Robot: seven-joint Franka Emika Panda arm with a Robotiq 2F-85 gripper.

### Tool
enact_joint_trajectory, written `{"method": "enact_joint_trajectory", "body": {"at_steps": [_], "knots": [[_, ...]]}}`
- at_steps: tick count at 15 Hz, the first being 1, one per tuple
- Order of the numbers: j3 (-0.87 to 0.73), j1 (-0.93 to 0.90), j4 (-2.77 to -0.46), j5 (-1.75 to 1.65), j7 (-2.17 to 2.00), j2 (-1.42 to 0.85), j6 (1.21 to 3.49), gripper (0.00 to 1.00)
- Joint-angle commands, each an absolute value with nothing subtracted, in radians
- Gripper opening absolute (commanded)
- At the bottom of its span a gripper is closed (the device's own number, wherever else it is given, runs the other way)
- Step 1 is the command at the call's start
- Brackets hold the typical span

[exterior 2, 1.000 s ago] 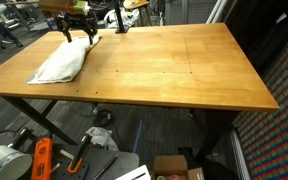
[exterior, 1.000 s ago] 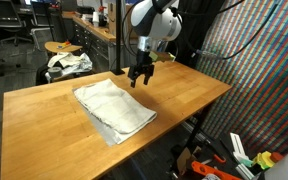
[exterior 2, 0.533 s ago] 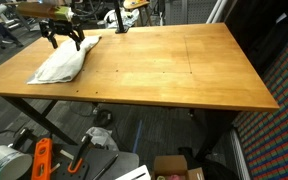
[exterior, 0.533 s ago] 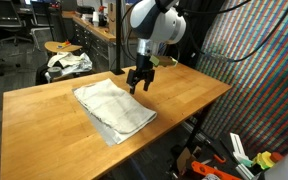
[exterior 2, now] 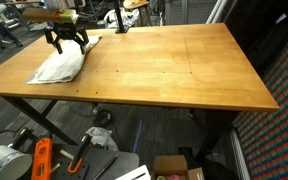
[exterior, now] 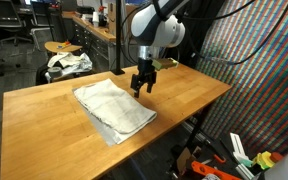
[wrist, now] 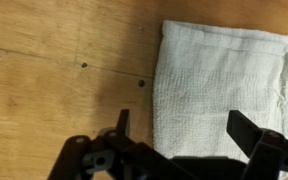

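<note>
A folded white cloth [exterior: 112,108] lies on the wooden table [exterior: 184,95]; it also shows in the other exterior view [exterior 2: 60,64] and fills the right of the wrist view [wrist: 224,85]. My gripper [exterior: 140,86] hangs open and empty just above the cloth's far edge, seen too in an exterior view [exterior 2: 67,44]. In the wrist view the two fingertips [wrist: 184,125] straddle the cloth's left edge, one over bare wood, one over cloth.
A chair with crumpled cloth [exterior: 68,63] stands behind the table. Tools and a bucket [exterior 2: 4,160] lie on a dark grey raised surface below the table's front edge, with a cardboard box [exterior 2: 174,167] nearby. Small screw holes [wrist: 83,66] dot the wood.
The gripper has shifted slightly along the cloth's edge and come a little lower. The cloth has not moved.
</note>
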State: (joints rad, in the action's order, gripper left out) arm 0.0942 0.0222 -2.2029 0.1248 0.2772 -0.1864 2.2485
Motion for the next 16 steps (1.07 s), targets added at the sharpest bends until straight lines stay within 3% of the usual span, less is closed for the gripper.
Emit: {"method": "enact_joint_trajectory", "body": {"at_steps": [1, 11, 16], "knots": [[0.094, -0.024, -2.272, 0.029, 0.262, -0.143, 2.305, 1.0], [0.169, -0.103, -2.412, 0.102, 0.261, -0.074, 2.393, 1.0], [0.211, -0.141, -2.485, 0.231, 0.251, -0.052, 2.565, 1.0]]}}
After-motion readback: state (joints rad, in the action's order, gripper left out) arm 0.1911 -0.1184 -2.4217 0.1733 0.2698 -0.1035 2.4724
